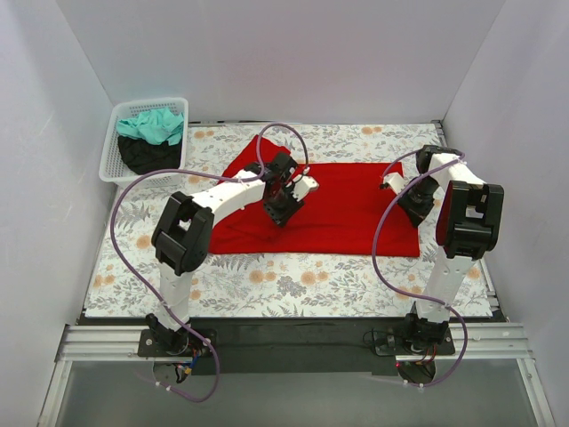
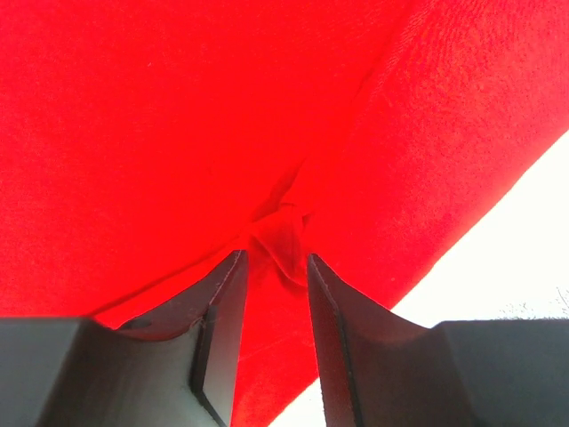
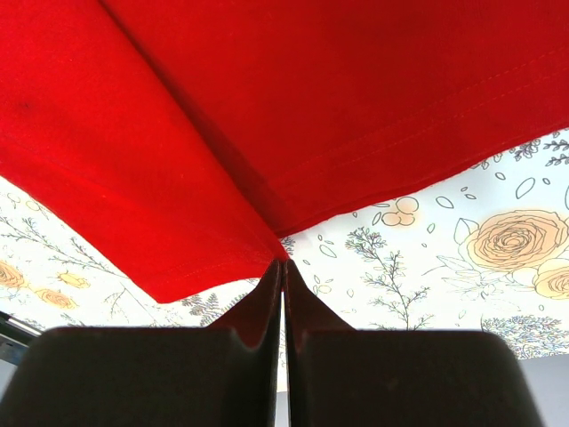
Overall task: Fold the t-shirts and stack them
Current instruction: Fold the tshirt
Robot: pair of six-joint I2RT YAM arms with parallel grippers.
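The red t-shirt (image 1: 347,209) lies spread across the middle of the table, folded over lengthwise. My left gripper (image 1: 283,209) is over its left-centre; in the left wrist view its jaws (image 2: 274,258) stand narrowly apart with a bunched pinch of the red cloth (image 2: 178,133) between the tips. My right gripper (image 1: 414,206) is at the shirt's right edge; in the right wrist view it (image 3: 283,262) is shut on the hemmed edge of the red cloth (image 3: 267,107), held just above the table. A teal-green t-shirt (image 1: 153,126) and a black t-shirt (image 1: 147,156) lie crumpled in the basket.
The white mesh basket (image 1: 111,156) stands at the back left corner. The floral-print cloth (image 1: 267,280) covers the table and shows in the right wrist view (image 3: 462,249). White walls close in the left, back and right sides.
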